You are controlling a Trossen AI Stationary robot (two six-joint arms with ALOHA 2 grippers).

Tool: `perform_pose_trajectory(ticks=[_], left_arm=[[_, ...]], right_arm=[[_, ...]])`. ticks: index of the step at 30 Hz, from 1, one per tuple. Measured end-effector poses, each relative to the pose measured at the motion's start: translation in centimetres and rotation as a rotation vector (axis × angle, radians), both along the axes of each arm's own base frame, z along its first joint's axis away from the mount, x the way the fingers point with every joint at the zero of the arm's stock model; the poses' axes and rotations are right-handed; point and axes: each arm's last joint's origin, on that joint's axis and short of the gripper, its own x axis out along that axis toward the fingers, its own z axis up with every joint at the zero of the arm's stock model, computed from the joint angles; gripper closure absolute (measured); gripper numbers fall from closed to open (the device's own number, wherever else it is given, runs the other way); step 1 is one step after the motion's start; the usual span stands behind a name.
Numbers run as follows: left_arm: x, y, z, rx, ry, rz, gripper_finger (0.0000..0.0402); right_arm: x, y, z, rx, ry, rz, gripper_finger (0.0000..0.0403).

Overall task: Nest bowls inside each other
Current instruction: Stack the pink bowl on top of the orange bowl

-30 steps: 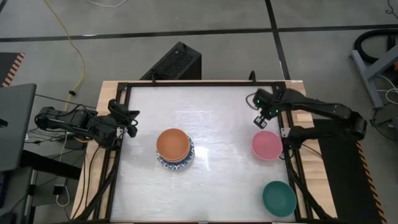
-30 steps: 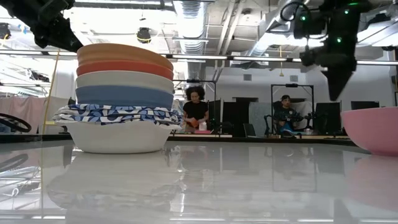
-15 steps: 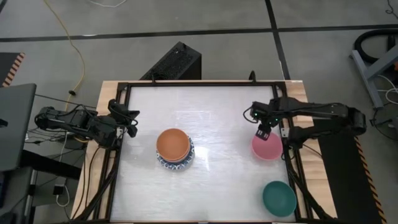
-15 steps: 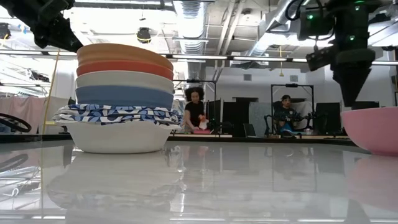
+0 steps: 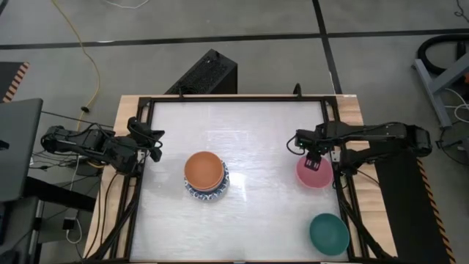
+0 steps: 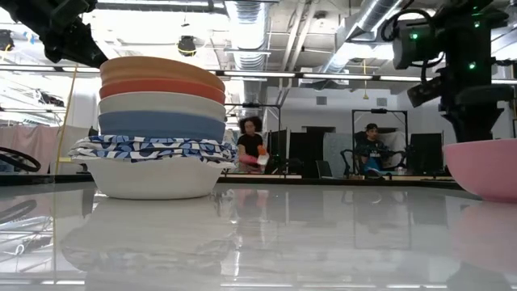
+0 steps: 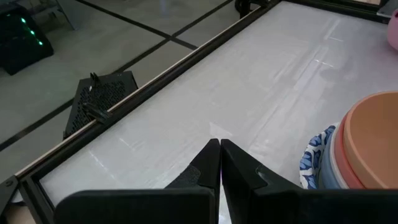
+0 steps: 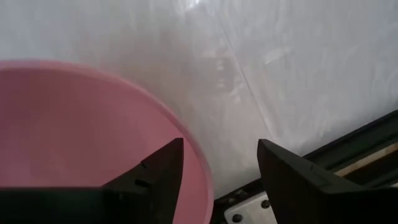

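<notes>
A stack of nested bowls [image 5: 205,174], orange on top over a blue-patterned white one [image 6: 153,166], sits on the table left of centre. Right of it, near the right rail, a pink bowl [image 5: 316,174] rests on its base. My right gripper [image 5: 311,160] points down over its far rim, open. In the right wrist view one finger [image 8: 152,177] stands over the bowl's inside and the other [image 8: 292,177] outside the rim [image 8: 194,158]; no touch shows. My left gripper [image 7: 219,152] waits shut at the table's left edge.
A teal bowl [image 5: 328,233] sits at the near right corner. Black frame rails [image 5: 338,192] run round the table, close beside the pink bowl. White tabletop lies bare between the stack and the pink bowl. People sit in the room beyond [image 6: 252,145].
My right gripper has gone toward the table's near edge and down, from beyond the pink bowl to over its far rim. Its fingers have opened from shut to wide. The bowls have stayed put.
</notes>
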Motion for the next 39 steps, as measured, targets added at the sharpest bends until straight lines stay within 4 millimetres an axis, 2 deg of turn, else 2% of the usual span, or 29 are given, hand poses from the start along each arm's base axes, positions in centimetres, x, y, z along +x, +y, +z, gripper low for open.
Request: perform_pose_trajectory(ticks=[4,8,12,17,19,23,27,39], left_arm=[[0.0,0.0,0.0,0.0,0.0,0.0,0.0401],[0.0,0.0,0.0,0.001,0.001,0.0,0.0401],[0.0,0.0,0.0,0.001,0.001,0.0,0.0401],[0.0,0.0,0.0,0.003,0.002,-0.001,0.0401],[0.0,0.0,0.0,0.002,0.002,-0.001,0.0401],[0.0,0.0,0.0,0.002,0.002,-0.001,0.0401],[0.0,0.0,0.0,0.003,0.003,-0.001,0.0401],[0.0,0.0,0.0,0.003,0.003,-0.002,0.0401]], right_arm=[[0.0,0.0,0.0,0.001,0.002,-0.001,0.018],[0.1,0.0,-0.1,0.003,0.004,-0.012,0.0211],[0.4,-0.1,-0.7,0.023,0.035,-0.02,0.0264],[0.9,-0.2,-1.4,0.043,0.097,-0.021,0.0361],[1.1,-0.2,-1.5,0.052,0.105,-0.012,0.0386],[1.6,-0.2,-1.2,0.053,0.095,-0.009,0.0382],[2.5,-0.4,0.2,0.038,0.029,0.004,0.0394],[4.9,-1.9,6.4,-0.032,-0.194,0.053,0.0394]])
